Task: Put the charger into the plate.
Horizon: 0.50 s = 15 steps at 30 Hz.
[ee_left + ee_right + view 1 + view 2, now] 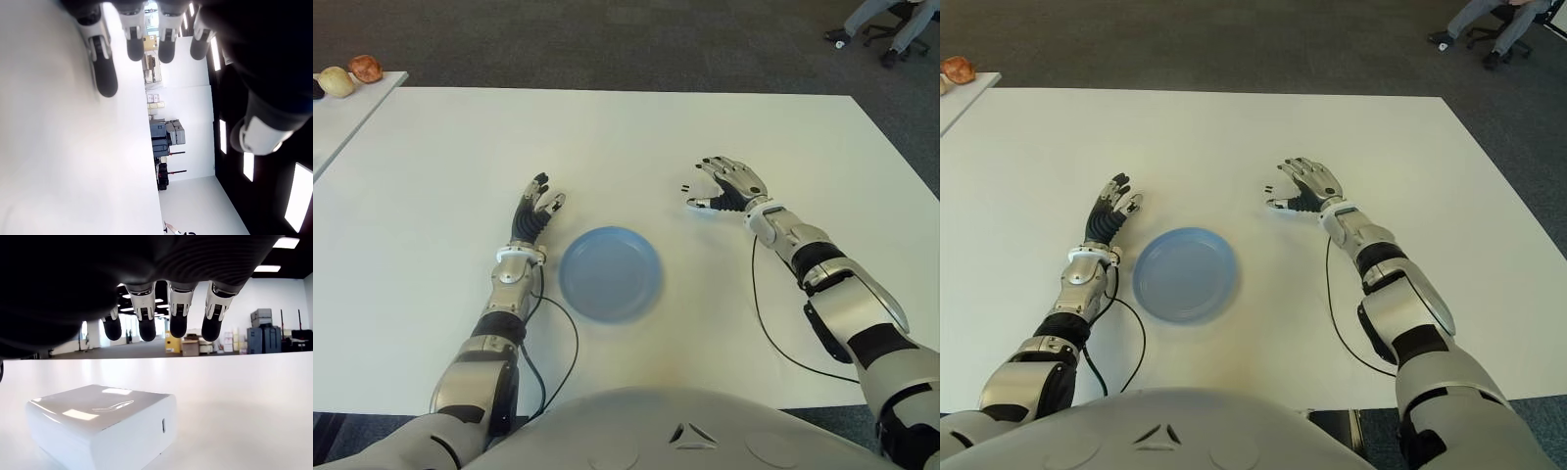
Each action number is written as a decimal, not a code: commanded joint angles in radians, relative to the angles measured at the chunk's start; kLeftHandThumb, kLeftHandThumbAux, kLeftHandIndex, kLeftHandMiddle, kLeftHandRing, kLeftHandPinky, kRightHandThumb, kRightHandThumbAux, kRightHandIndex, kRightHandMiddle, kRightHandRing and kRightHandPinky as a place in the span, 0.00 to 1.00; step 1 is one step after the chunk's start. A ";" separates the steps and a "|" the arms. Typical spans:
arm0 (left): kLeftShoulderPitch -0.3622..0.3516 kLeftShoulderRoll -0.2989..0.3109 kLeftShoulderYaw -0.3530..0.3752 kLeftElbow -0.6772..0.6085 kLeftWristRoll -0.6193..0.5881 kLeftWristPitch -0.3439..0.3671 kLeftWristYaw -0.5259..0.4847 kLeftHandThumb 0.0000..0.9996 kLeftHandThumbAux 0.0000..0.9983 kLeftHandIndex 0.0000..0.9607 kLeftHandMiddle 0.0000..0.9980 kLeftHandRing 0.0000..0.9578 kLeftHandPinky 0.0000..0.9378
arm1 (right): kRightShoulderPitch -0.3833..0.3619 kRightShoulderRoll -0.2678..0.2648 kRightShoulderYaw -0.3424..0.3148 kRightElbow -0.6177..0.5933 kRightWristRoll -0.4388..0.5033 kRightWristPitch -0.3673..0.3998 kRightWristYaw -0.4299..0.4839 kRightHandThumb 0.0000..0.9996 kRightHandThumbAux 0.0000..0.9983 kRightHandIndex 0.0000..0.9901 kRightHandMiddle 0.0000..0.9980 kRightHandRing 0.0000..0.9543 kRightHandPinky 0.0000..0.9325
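White charger (100, 423) on the table (440, 157), under the spread, empty right hand (729, 186), right of the blue plate (610, 273). Best lowered squarely, fingers closing on opposite faces before lifting. Left hand (533, 211) open beside the plate's left rim

My left hand (146, 34) seen close up: four fingertips (106, 78) dark, pointing out over the white surface (58, 156), spread and loose, holding nothing. Thumb (259, 132) off to the side, grey-white tip, apart from the others. Beyond the surface edge: white walls, stacked grey equipment cases (167, 138), dark ceiling with bright light panels (299, 200).
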 commanded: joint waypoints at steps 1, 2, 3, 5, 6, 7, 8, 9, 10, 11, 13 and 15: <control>0.095 -0.011 -0.013 0.056 0.010 0.077 -0.020 0.00 0.57 0.04 0.09 0.09 0.11 | -0.020 0.018 0.017 0.037 0.004 -0.004 0.034 0.30 0.24 0.00 0.00 0.00 0.00; 0.097 -0.011 -0.014 0.053 0.011 0.081 -0.019 0.00 0.57 0.04 0.09 0.09 0.11 | -0.022 0.018 0.018 0.041 0.005 -0.008 0.041 0.30 0.24 0.00 0.00 0.00 0.00; 0.099 -0.010 -0.015 0.050 0.011 0.085 -0.019 0.00 0.57 0.04 0.09 0.09 0.11 | -0.023 0.019 0.020 0.044 0.005 -0.010 0.045 0.30 0.24 0.00 0.00 0.00 0.00; 0.104 -0.010 -0.015 0.044 0.012 0.089 -0.018 0.00 0.58 0.04 0.09 0.09 0.11 | -0.025 0.020 0.022 0.051 0.007 -0.016 0.058 0.31 0.24 0.00 0.00 0.00 0.00; 0.105 -0.010 -0.014 0.043 0.010 0.088 -0.019 0.00 0.58 0.04 0.09 0.09 0.11 | -0.026 0.021 0.023 0.055 0.008 -0.020 0.067 0.31 0.24 0.00 0.00 0.00 0.00; 0.106 -0.010 -0.014 0.041 0.009 0.088 -0.020 0.00 0.58 0.04 0.09 0.09 0.10 | -0.027 0.021 0.024 0.058 0.009 -0.023 0.073 0.31 0.24 0.00 0.00 0.00 0.00; 0.107 -0.010 -0.013 0.040 0.009 0.088 -0.021 0.00 0.58 0.04 0.09 0.09 0.10 | -0.027 0.021 0.024 0.060 0.010 -0.026 0.079 0.32 0.24 0.00 0.00 0.00 0.00; 0.108 -0.010 -0.013 0.038 0.008 0.089 -0.022 0.00 0.58 0.03 0.09 0.09 0.10 | -0.028 0.021 0.024 0.061 0.011 -0.029 0.083 0.32 0.24 0.00 0.00 0.00 0.00; 0.110 -0.010 -0.013 0.036 0.007 0.088 -0.024 0.00 0.58 0.03 0.09 0.09 0.10 | -0.028 0.021 0.024 0.064 0.012 -0.033 0.090 0.32 0.24 0.00 0.00 0.00 0.00; 0.111 -0.009 -0.013 0.035 0.007 0.088 -0.025 0.00 0.58 0.03 0.09 0.09 0.10 | -0.028 0.022 0.024 0.066 0.013 -0.036 0.095 0.32 0.24 0.00 0.00 0.00 0.00; 0.114 -0.008 -0.014 0.031 0.008 0.091 -0.026 0.00 0.58 0.03 0.09 0.09 0.10 | -0.027 0.022 0.023 0.071 0.015 -0.043 0.107 0.32 0.23 0.00 0.00 0.00 0.00; 0.116 -0.007 -0.016 0.027 0.010 0.093 -0.024 0.00 0.58 0.04 0.09 0.09 0.10 | -0.026 0.023 0.022 0.077 0.018 -0.051 0.121 0.32 0.23 0.00 0.00 0.00 0.00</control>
